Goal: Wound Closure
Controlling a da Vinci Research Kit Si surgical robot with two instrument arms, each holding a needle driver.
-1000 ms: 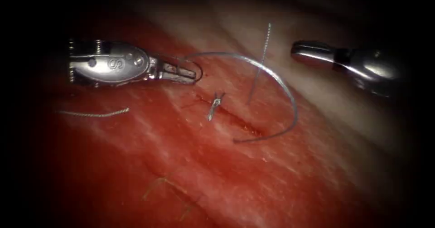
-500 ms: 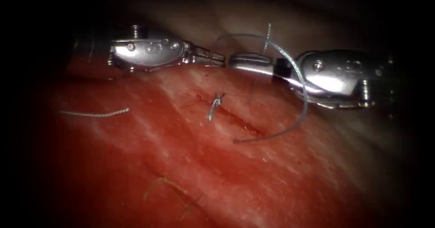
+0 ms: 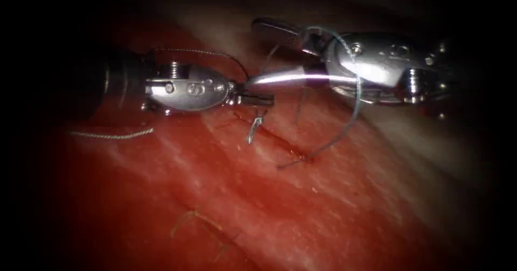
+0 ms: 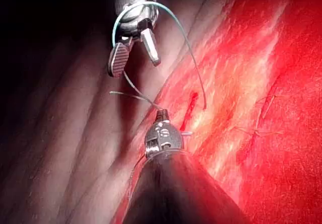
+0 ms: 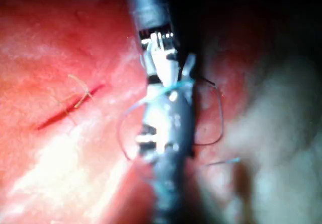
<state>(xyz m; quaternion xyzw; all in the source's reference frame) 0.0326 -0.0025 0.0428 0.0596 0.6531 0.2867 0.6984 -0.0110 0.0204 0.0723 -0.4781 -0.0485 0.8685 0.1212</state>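
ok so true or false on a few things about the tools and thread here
1. The right tool has open jaws and holds nothing. True.
2. The thread loops around the right tool. True.
3. The left tool has its jaws wide open. False: they are shut on the thread.
4. The cut end of thread lies right of the cut. False: it lies left of it.

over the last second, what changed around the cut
The right tool came in from the right, its jaws now open with the thread looped over it. The left tool rose, then settled near the cut, shut on thread. The knot and cut thread end stayed put.
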